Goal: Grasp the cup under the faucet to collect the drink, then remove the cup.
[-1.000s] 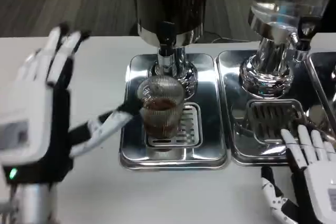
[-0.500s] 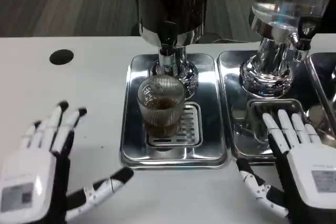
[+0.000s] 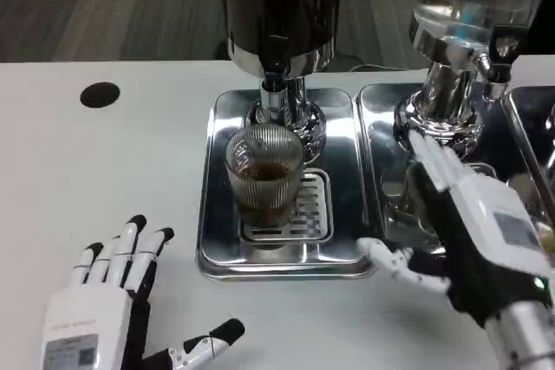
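A ribbed clear cup point(image 3: 264, 178) holding dark drink stands on the grate of the left steel drip tray point(image 3: 224, 253), right below the faucet point(image 3: 274, 84) of the dark dispenser point(image 3: 282, 6). My left hand point(image 3: 117, 314) lies low at the front left of the table, fingers spread, holding nothing, well away from the cup. Over the neighbouring tray to the right, my right hand point(image 3: 460, 227) is raised with fingers extended toward the back and thumb pointing left toward the cup. It holds nothing and is apart from the cup.
A second dispenser point(image 3: 464, 32) with a clear tank stands on the right drip tray point(image 3: 390, 179). Another steel tray edge point(image 3: 538, 119) shows at the far right. A dark round hole point(image 3: 99, 94) marks the table at the left.
My left hand has dropped back toward the front left edge, away from the cup. My right hand has risen and moved forward over the right tray. The cup has stayed in place.
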`<move>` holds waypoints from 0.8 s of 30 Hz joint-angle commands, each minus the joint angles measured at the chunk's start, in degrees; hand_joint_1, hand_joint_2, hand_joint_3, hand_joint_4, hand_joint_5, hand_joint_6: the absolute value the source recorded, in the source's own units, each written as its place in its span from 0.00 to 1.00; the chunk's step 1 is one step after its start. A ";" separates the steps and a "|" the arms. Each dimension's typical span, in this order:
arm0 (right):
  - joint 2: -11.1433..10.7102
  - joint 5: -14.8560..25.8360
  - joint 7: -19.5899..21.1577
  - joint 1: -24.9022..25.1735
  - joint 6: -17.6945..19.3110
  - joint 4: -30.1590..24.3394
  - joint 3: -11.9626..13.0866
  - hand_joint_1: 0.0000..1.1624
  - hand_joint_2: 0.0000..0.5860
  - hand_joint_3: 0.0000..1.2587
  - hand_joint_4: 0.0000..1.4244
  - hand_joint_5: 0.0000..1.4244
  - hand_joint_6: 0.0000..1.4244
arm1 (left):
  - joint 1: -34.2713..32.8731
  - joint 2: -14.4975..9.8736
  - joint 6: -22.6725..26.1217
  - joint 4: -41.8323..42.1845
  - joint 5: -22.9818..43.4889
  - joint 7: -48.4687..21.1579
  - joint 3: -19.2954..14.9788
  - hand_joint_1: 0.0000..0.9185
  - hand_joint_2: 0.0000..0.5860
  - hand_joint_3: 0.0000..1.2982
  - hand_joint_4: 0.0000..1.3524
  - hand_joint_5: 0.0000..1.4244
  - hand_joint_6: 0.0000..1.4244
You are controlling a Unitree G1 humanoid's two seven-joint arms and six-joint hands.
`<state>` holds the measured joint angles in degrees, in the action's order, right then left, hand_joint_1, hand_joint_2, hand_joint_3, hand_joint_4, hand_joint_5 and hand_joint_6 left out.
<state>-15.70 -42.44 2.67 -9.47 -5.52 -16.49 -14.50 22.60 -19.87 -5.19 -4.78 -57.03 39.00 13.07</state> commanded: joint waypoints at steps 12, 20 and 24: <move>4.94 7.77 -10.38 17.43 -6.65 11.98 -2.25 0.38 0.26 0.00 0.00 0.00 0.00 | 3.70 -1.26 1.44 1.35 1.33 3.43 0.53 0.00 0.13 0.24 0.00 0.12 0.09; 5.66 10.08 -12.08 22.24 -7.17 17.48 -3.36 0.34 0.24 0.00 0.00 0.00 0.00 | 4.76 -1.29 0.56 1.77 2.70 3.78 0.01 0.00 0.17 0.28 0.00 0.12 0.09; 6.63 10.76 -11.30 23.69 -7.03 19.69 -3.78 0.34 0.24 0.00 0.00 0.00 0.00 | 5.29 -1.57 -0.29 1.11 3.76 4.45 -0.28 0.00 0.18 0.28 0.00 0.12 0.09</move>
<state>-9.52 -32.11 -9.21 12.74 -12.59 1.84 -17.89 27.25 -20.76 -4.63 -3.35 -54.15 41.99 13.45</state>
